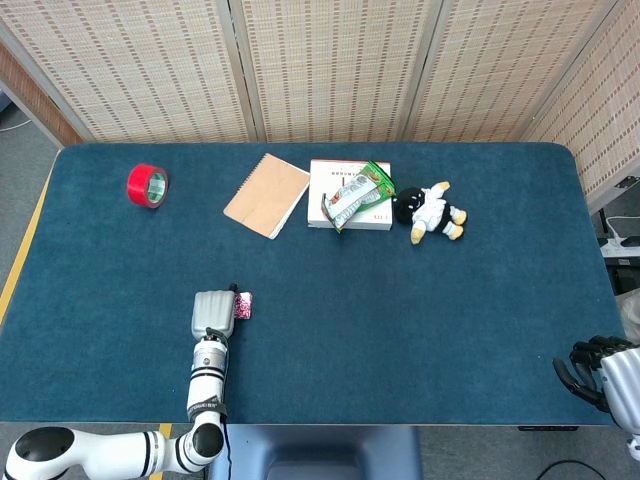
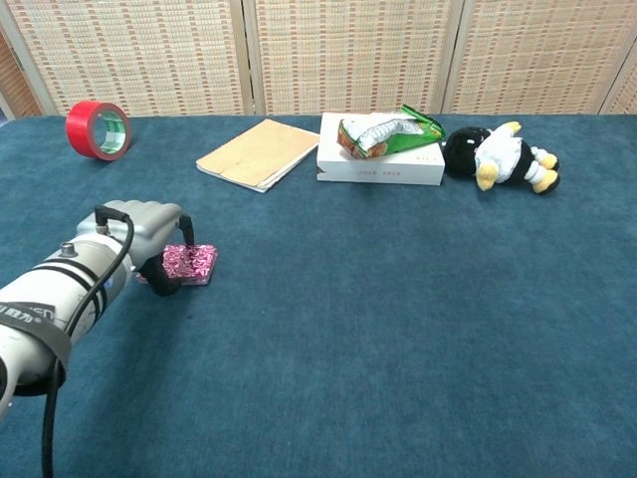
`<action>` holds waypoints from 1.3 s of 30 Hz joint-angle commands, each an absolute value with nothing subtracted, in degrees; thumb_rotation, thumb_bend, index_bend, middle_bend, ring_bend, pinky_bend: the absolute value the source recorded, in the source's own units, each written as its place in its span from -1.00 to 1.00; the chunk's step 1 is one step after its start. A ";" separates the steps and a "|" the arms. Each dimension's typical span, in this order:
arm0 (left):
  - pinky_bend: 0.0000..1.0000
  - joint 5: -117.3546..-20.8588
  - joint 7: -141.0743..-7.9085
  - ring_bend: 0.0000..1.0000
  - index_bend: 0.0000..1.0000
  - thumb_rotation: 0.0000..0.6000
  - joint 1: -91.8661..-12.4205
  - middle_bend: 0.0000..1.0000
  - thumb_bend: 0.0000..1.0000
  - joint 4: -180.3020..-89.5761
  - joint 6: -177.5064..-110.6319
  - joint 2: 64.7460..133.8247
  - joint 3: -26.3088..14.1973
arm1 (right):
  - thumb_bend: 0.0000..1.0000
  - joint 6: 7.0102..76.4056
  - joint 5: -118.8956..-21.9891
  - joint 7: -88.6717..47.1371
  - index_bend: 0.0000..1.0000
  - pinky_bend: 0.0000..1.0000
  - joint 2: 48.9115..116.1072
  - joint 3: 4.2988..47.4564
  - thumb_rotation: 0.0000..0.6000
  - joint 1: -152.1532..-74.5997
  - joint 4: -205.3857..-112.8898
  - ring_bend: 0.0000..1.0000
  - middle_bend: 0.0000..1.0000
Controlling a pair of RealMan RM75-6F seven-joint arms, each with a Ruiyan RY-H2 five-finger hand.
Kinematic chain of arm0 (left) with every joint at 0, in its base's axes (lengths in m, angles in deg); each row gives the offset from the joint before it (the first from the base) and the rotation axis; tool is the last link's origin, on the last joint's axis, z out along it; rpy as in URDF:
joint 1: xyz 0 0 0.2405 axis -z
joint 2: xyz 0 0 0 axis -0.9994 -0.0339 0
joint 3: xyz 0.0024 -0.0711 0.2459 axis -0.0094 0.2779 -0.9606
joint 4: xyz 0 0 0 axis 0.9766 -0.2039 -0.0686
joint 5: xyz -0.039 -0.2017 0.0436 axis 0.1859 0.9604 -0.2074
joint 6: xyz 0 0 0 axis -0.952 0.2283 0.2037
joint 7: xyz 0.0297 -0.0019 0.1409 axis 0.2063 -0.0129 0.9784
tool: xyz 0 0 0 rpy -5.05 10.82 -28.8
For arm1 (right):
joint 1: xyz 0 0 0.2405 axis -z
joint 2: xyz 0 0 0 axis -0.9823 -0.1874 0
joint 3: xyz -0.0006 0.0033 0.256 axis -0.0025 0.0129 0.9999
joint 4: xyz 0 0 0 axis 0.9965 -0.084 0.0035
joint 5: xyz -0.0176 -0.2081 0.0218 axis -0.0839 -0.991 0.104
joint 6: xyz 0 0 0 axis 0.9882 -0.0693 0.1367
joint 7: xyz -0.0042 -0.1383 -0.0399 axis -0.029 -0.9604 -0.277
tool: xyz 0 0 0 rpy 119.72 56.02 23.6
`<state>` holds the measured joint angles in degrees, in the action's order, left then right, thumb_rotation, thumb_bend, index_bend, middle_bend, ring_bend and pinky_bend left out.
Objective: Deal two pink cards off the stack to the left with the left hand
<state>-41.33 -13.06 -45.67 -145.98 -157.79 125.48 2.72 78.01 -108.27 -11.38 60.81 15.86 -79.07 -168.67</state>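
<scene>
A small stack of pink patterned cards (image 1: 242,305) (image 2: 192,262) lies on the blue table near its front left. My left hand (image 1: 210,312) (image 2: 149,235) is at the stack's left end. Its fingers curl over the top edge and the thumb (image 2: 160,280) sits low against the side, so the stack's end is pinched between them. The hand hides the stack's left part. My right hand (image 1: 596,366) hangs off the table's front right corner, fingers curled in with nothing in them; the chest view does not show it.
At the back stand a red tape roll (image 1: 147,185) (image 2: 98,128), a tan notebook (image 1: 267,194) (image 2: 258,152), a white box (image 1: 349,196) (image 2: 380,164) with a green snack bag (image 2: 388,132) on it, and a plush penguin (image 1: 430,211) (image 2: 498,156). Blue felt (image 1: 120,270) stretches left of the stack.
</scene>
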 commanded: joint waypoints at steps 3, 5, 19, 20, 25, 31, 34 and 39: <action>1.00 -43.10 -14.22 1.00 -0.28 1.00 -46.14 1.00 -0.23 -147.45 -158.30 124.41 1.67 | -0.39 78.00 -108.32 -11.39 0.98 0.56 60.78 15.83 1.00 -79.10 -168.65 0.46 0.66; 1.00 -44.26 -14.77 1.00 -0.24 1.00 -46.62 1.00 -0.23 -148.69 -158.87 123.51 0.95 | -0.39 78.00 -108.30 -11.37 0.98 0.56 60.79 15.84 1.00 -79.11 -168.65 0.46 0.66; 1.00 -57.30 -24.90 1.00 -0.14 1.00 -56.87 1.00 -0.23 -160.27 -162.75 106.16 -11.42 | -0.39 77.83 -108.75 -11.62 0.98 0.56 60.90 15.51 1.00 -79.18 -168.60 0.46 0.66; 1.00 -57.96 -26.18 1.00 -0.14 1.00 -57.72 1.00 -0.23 -160.40 -162.70 105.02 -12.18 | -0.39 77.81 -108.77 -11.64 0.98 0.56 60.89 15.49 1.00 -79.20 -168.61 0.46 0.66; 1.00 -61.44 -31.98 1.00 -0.13 1.00 -61.65 1.00 -0.23 -159.54 -162.84 100.72 -15.27 | -0.39 77.61 -108.86 -11.95 0.98 0.56 61.05 15.43 1.00 -79.29 -168.62 0.46 0.66; 1.00 -64.09 -36.20 1.00 -0.12 1.00 -64.24 1.00 -0.23 -157.82 -161.80 99.22 -16.59 | -0.39 77.32 -108.92 -12.40 0.98 0.56 61.19 15.33 1.00 -79.39 -168.68 0.46 0.66; 1.00 -64.51 -36.75 1.00 -0.14 1.00 -64.82 1.00 -0.23 -157.11 -161.09 99.36 -16.48 | -0.39 77.25 -108.86 -12.50 0.98 0.56 61.21 15.34 1.00 -79.43 -168.71 0.46 0.66; 1.00 -64.99 -36.03 1.00 -0.32 1.00 -65.40 1.00 -0.23 -155.73 -160.55 100.12 -15.94 | -0.39 77.23 -108.78 -12.42 0.98 0.56 61.16 15.35 1.00 -79.45 -168.78 0.46 0.66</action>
<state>-64.96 -36.15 -65.31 -155.87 -160.66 100.00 -16.05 77.23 -108.78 -12.42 61.16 15.35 -79.44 -168.78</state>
